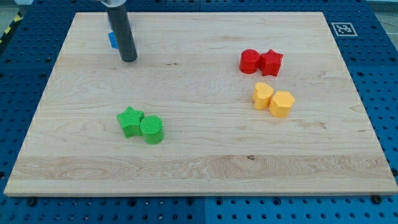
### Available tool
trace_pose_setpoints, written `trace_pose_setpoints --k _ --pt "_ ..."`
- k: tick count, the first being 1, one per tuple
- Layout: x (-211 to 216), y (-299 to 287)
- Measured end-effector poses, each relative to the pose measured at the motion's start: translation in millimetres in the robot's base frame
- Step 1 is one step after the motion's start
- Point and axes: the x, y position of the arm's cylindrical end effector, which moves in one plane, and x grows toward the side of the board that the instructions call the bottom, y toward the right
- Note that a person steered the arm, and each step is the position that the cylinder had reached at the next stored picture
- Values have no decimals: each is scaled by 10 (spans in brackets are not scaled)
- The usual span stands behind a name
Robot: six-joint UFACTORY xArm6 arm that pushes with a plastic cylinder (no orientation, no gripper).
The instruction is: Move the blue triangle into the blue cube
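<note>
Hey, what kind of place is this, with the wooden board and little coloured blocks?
Likely a robotics lab bench: a wooden board on a blue perforated table, a printed marker tag at the board's corner, and my tip beside a blue block.

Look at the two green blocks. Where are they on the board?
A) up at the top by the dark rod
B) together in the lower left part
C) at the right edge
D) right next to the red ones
B: the green star and green cylinder sit touching in the view's lower left, far from my tip near the top left and from the red pair at the right.
</note>
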Motion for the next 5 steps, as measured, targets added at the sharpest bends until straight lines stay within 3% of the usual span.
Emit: trace_pose_setpoints --k 3,5 --pt "-178 -121" --pt "-23 501"
